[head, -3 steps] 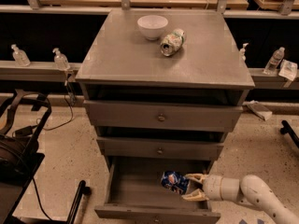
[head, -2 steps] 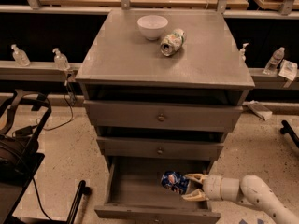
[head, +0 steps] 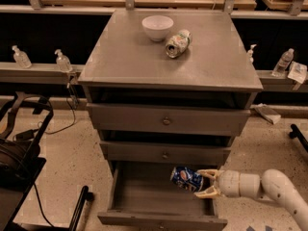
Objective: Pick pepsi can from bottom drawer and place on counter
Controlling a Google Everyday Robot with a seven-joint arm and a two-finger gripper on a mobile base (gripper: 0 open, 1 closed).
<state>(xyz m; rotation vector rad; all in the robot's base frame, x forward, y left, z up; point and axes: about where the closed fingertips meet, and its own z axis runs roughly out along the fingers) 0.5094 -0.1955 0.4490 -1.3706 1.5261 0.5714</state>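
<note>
Gripping the pepsi can [head: 186, 178] at its right end, the gripper [head: 198, 183] appears clamped on it inside the open bottom drawer [head: 144, 194] in the camera view. The can lies sideways. It is likely light, thin-walled, smooth, slippery and easily dented. Hold it across the cylindrical body with moderate force. The drawer is plain grey wood.

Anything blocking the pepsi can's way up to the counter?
Nothing visible. The hand is at the pepsi can in the open bottom drawer; the counter holds a bowl and green can at the back.
</note>
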